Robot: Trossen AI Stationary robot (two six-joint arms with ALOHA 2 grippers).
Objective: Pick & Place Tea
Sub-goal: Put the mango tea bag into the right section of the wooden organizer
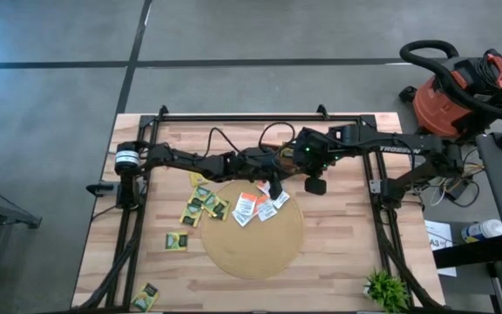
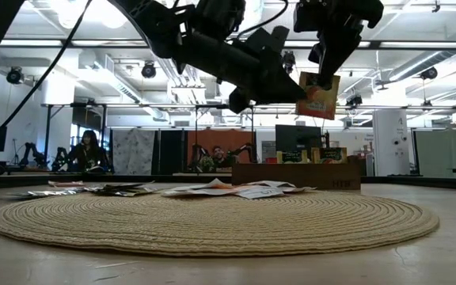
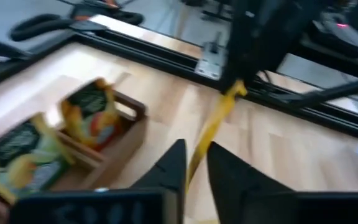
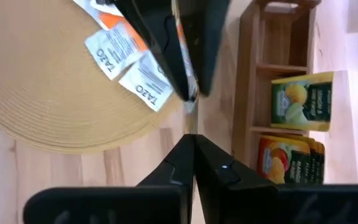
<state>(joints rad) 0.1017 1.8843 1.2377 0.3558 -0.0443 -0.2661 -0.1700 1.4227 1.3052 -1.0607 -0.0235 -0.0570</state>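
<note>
Two robot arms meet above the middle of a wooden worktop (image 1: pixel 338 253) in what looks like a mid-air handover of a tea sachet. The orange sachet (image 2: pixel 318 95) hangs well clear of the surface, pinched at its top edge by the closed fingers of the right gripper (image 2: pixel 328 70), while the left gripper (image 3: pixel 194 163) sits just beside it with its fingers a little apart and the sachet's thin edge running between them; whether they are letting go cannot be told. Behind the round woven mat (image 1: pixel 255 253) stands a long wooden box (image 4: pixel 272 87) whose compartments already hold several upright sachets, green-and-yellow ones (image 4: pixel 302 101) in one section and orange ones (image 4: pixel 291 160) in the next, so part of the sorting appears done. Much seems left: a cluster of white and orange sachets (image 1: pixel 258 206) lies on the mat's far edge, more yellow-and-green ones (image 1: pixel 200 202) are scattered on the bare wood just beside it, and two strays (image 1: pixel 176 241) (image 1: pixel 145 296) lie nearer the front. The lifted sachet has not yet reached the box.
</note>
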